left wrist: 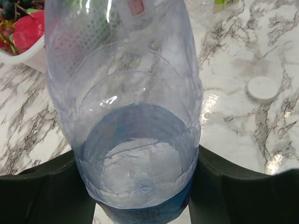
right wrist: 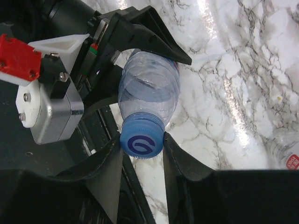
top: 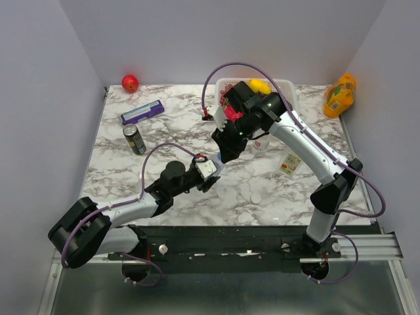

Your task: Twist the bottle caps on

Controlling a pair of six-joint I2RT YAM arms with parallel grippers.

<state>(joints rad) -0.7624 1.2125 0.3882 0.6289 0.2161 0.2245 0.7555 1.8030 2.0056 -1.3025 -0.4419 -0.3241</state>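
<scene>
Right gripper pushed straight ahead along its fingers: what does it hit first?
The blue cap pinched in the right gripper, sitting on the bottle neck. Just beyond, probably the left gripper clamping that bottle's body.

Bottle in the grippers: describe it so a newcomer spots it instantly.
At the middle of the marble table, the left gripper clamps a clear bottle while the right gripper pinches its cap. It alone is gripped, and its cap is blue.
</scene>
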